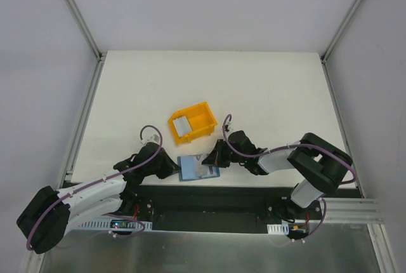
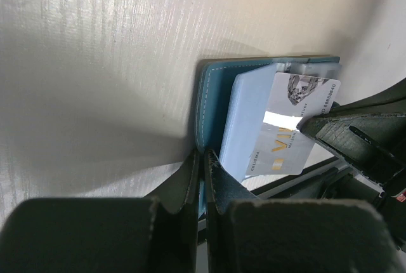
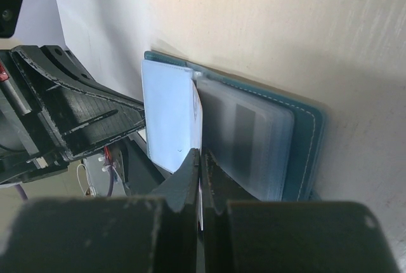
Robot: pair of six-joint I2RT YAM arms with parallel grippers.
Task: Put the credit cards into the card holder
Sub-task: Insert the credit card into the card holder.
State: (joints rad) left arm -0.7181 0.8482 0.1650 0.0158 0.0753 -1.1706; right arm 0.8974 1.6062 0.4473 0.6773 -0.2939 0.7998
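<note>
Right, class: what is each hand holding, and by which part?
The left hand pinches the card holder at its cover's edge; the right hand pinches a credit card by one edge.

Large gold letters "VI" run across a pale credit card [image 2: 288, 127] lying on the open blue wallet [image 2: 212, 101]; the rest of the word is hidden. A smaller gold line beside them is too fine to read. Small dark print near one corner appears to read "CRISTINA", and a row of digits along the far edge ends in what looks like "8840". No other lettering is legible.
</note>
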